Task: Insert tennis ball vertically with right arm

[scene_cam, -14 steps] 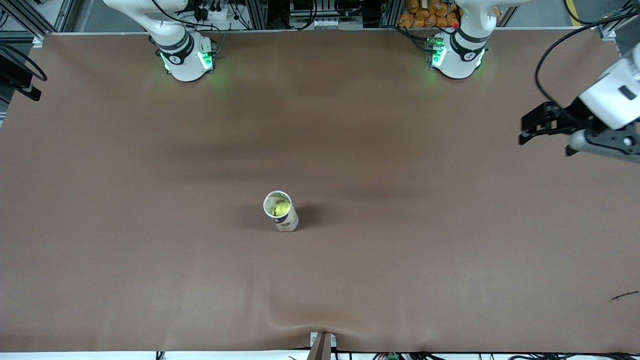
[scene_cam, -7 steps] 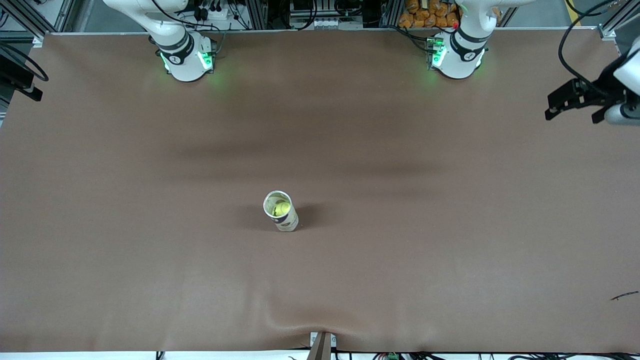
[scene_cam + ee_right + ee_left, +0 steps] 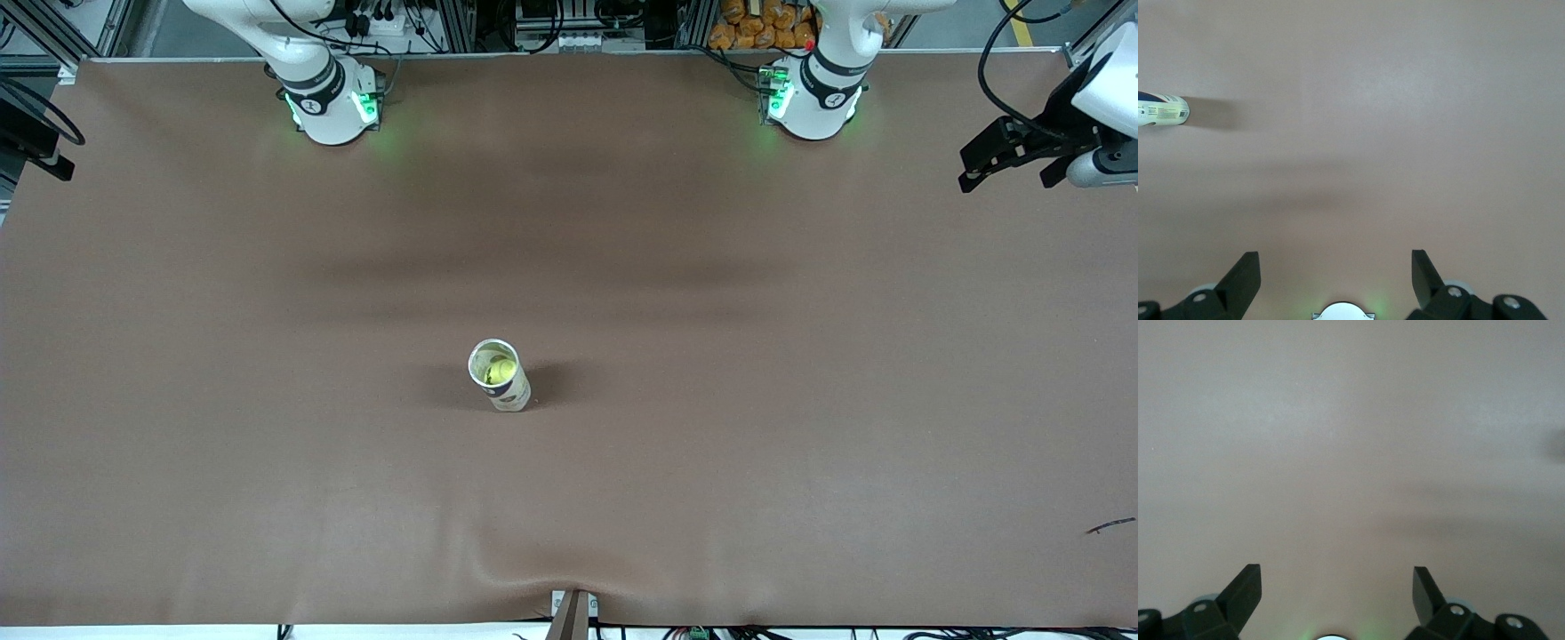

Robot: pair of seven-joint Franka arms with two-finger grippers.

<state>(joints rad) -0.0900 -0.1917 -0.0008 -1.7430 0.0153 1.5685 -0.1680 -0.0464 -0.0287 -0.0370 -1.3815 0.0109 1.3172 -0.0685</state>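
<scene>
Right gripper [image 3: 1336, 257] hangs spread wide over bare table [image 3: 800, 400], with nothing between its fingers [image 3: 1245, 270]. It shows at the far left edge of the front view, where the right arm [image 3: 311, 76] climbs from its base out past the top edge. In the right wrist view the can [image 3: 1163, 111] lies well apart from the fingers.

The can [image 3: 507, 391] stands upright near the table's middle, mouth open upward, and the ball [image 3: 500, 366] sits down inside it, touched by neither gripper.

The left gripper [image 3: 1337, 572] is also spread and empty. It hangs over the left arm's end of the table, well apart from the can, with its wrist reaching in from the front view's edge.
</scene>
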